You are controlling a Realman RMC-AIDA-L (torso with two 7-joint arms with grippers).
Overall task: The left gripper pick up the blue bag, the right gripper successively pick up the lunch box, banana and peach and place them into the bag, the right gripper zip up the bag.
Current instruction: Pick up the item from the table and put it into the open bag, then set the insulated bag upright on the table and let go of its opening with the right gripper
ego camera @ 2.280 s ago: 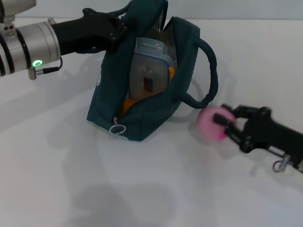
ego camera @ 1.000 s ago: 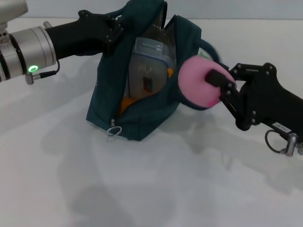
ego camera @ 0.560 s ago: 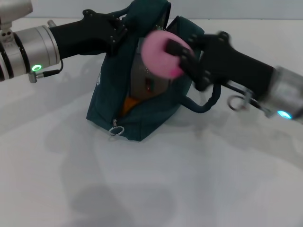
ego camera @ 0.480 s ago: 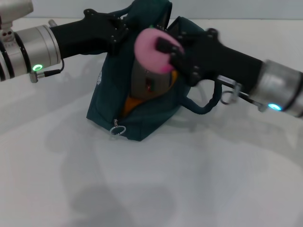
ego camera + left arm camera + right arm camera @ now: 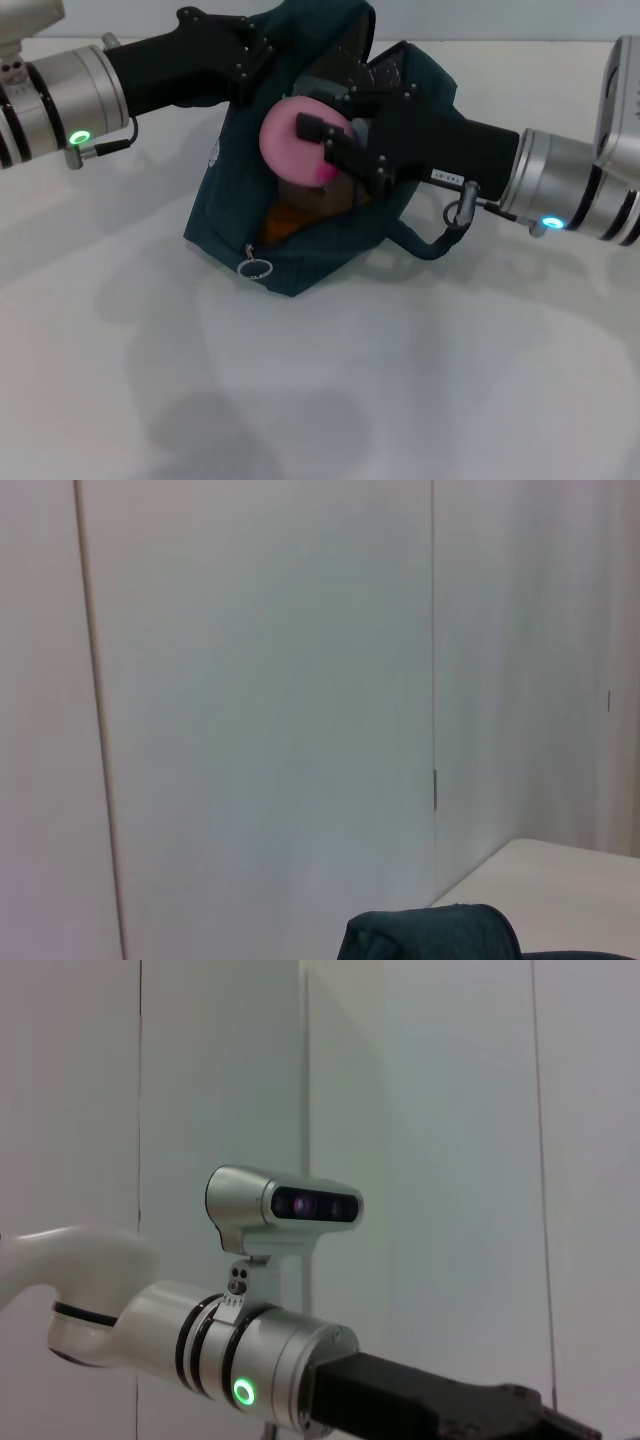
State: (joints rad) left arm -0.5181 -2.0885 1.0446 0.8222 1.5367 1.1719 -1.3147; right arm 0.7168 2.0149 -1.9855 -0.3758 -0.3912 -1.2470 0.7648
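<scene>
Right tool (image 5: 318,148): head view; clamped on the peach (image 5: 290,140), one black finger across the fruit's front, the other behind its upper edge.
Peach: pink and round, held at the tip of the right tool, over the open mouth of the blue bag (image 5: 225,215).
Left tool (image 5: 250,55): head view; comes in opposite the right tool and meets the bag's top edge; its fingertips are hidden in the fabric, so I cannot tell whether they are closed.
Blue bag: stands on the white desk (image 5: 330,390), mouth gaping toward the right tool; a dark handle loop (image 5: 440,235) hangs below the right tool's wrist.
Banana (image 5: 280,222): an orange strip shows inside the bag, below the peach.
Lunch box: hidden behind the peach and the right tool.
Zip pull (image 5: 256,267): a metal ring at the bag's front lower end, well below the right tool's fingers.
Left wrist view: a pale panelled wall, a corner of the desk and a fold of the blue bag (image 5: 430,935).
Right wrist view: the left arm's silver wrist with its green light (image 5: 243,1391), a camera (image 5: 285,1205) mounted above it, the black body of the left tool beyond.
</scene>
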